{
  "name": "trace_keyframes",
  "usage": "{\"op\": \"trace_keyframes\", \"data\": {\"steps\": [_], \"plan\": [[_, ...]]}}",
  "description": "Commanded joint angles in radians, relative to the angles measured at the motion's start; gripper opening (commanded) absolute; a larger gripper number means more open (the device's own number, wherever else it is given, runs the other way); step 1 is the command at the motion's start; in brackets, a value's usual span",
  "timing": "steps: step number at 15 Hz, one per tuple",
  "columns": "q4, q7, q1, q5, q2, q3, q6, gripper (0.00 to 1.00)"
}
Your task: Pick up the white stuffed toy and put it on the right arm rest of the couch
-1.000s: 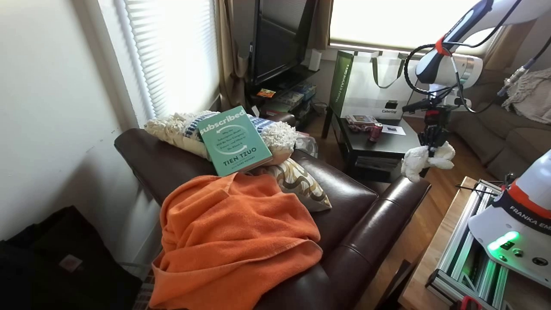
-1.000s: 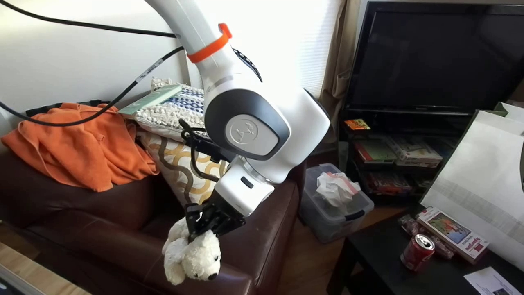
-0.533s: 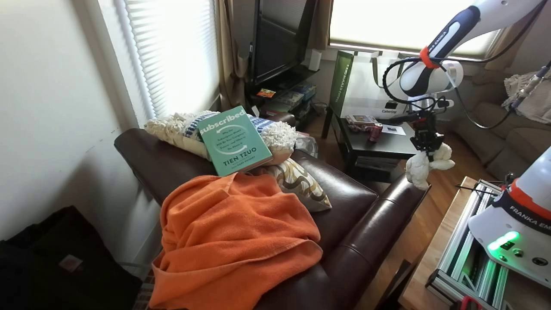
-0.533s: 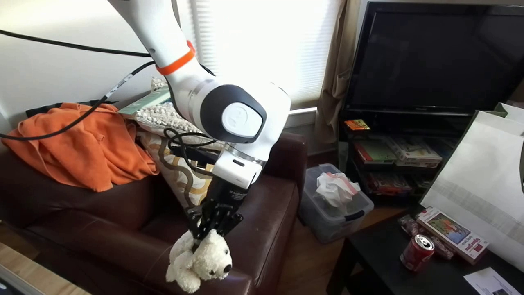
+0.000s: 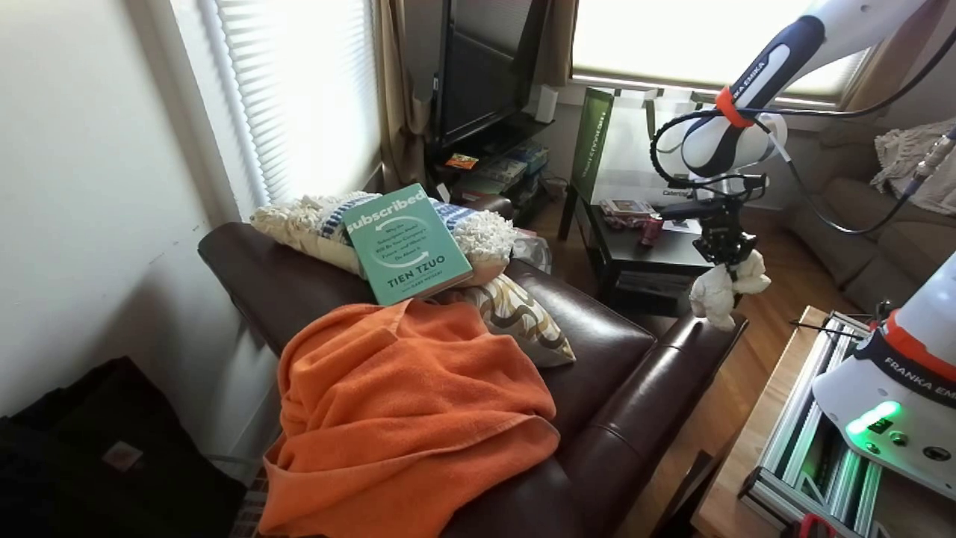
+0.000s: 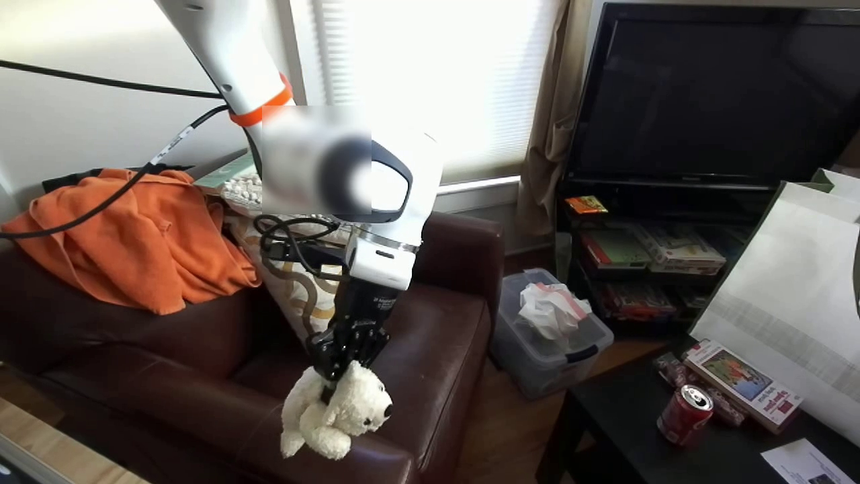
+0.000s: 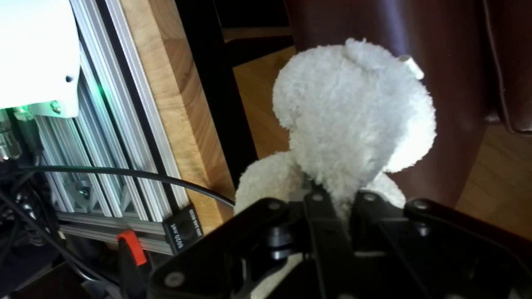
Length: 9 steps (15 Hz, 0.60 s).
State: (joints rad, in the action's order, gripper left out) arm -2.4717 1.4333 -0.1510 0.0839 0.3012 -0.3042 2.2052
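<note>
Black jointed tool [image 7: 343,202] pinches the small white plush bear [image 5: 715,294] over the rounded, dark-brown leather right arm rest [image 5: 651,396], bear-to-leather contact unclear; pick-up appears done, placement and release remain.

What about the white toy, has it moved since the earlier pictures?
Yes: in an exterior view, the white toy has moved rightward, nearer the plastic bin.

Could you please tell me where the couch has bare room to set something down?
Bare leather shows on the right arm rest, between the white stuffed toy and backrest, and on the seat cushion, beside the patterned pillow. Crowded: where the orange blanket, fringed pillow and green book lie, and the arm rest's front end, below the gripper.
</note>
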Motion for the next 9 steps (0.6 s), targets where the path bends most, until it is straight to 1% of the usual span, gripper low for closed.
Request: {"op": "trace_keyframes", "data": {"steps": [1, 2, 3, 4, 7, 9], "plan": [[-0.035, -0.183, -0.024, 0.006, -0.008, 0.016, 0.109, 0.02], [-0.038, -0.259, -0.040, -0.019, -0.002, 0.020, 0.142, 0.02], [-0.035, -0.348, -0.064, -0.067, 0.009, 0.028, 0.154, 0.02], [-0.037, -0.417, -0.104, -0.091, 0.015, 0.056, 0.161, 0.02], [-0.023, -0.645, -0.196, -0.171, 0.049, 0.110, 0.145, 0.02], [-0.020, -0.801, -0.229, -0.215, 0.068, 0.125, 0.145, 0.02]]}}
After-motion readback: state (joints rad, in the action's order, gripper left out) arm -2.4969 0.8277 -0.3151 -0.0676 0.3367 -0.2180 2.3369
